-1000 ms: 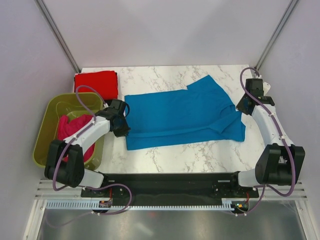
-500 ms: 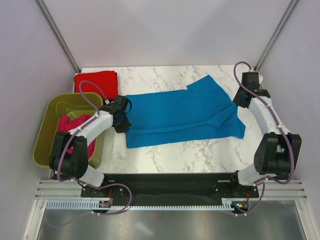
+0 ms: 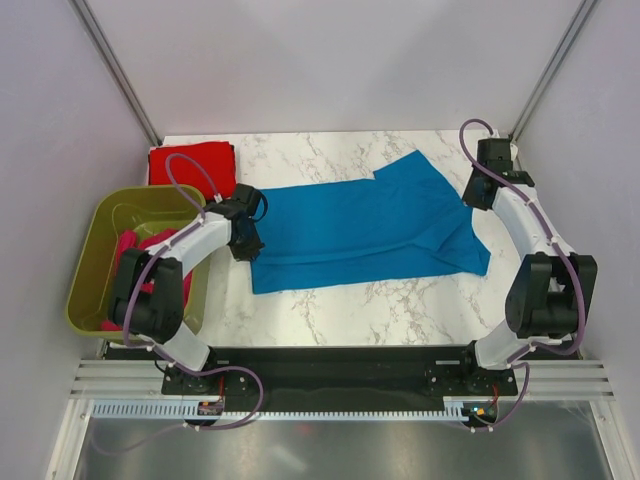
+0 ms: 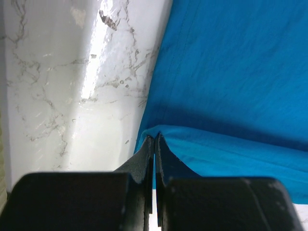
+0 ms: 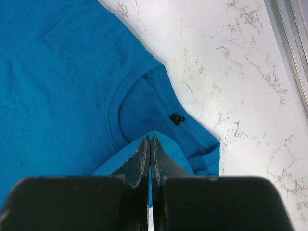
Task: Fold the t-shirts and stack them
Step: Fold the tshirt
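Note:
A bright blue t-shirt lies spread across the marble table, its neck end to the right. My left gripper is shut on a pinch of its left edge, and the left wrist view shows blue cloth tented over the gripper's tips. My right gripper is shut on a fold of the shirt just below the collar, near the neck label. A folded red t-shirt sits at the back left corner. A magenta-pink t-shirt lies crumpled in the tub.
An olive-green plastic tub stands off the table's left edge, beside the left arm. Bare marble runs along the front of the shirt. Grey walls and metal corner posts close in the back and sides.
Both grippers have moved toward the back of the table while holding the blue shirt. The shirt's near edge has been drawn back slightly with them.

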`<act>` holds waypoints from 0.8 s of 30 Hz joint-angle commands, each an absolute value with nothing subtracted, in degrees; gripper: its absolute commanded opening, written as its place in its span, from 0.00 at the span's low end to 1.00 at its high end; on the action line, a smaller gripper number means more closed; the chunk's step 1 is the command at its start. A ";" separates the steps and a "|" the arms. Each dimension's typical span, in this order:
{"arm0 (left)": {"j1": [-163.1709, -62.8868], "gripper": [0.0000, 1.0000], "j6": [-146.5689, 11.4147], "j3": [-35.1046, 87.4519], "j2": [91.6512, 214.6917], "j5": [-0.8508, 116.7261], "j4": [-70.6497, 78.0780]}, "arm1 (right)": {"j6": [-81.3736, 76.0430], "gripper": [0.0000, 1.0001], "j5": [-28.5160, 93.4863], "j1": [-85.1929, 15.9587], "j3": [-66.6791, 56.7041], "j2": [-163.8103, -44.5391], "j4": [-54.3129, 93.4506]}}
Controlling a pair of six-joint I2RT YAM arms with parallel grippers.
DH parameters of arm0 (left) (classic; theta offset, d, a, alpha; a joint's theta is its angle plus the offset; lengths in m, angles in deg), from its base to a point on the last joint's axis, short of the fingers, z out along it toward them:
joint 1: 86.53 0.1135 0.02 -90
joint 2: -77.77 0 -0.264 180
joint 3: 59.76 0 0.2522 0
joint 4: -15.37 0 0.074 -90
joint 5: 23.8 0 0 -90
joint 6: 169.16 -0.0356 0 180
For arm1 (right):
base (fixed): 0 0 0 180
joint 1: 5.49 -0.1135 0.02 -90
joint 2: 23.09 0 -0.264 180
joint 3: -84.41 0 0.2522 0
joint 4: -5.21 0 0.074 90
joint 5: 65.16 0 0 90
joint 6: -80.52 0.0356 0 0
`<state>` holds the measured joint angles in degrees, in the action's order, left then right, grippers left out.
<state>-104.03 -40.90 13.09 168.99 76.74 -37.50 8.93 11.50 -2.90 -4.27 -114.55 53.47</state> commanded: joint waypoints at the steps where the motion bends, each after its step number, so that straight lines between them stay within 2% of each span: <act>1: -104.02 0.02 -42.95 16.23 170.84 79.73 -38.46 | 7.84 0.00 10.87 -3.21 -7.22 -115.47 52.90; 24: -103.49 0.02 -42.60 19.48 175.85 80.88 -40.40 | 7.31 0.00 10.34 -3.91 -8.54 -117.75 51.49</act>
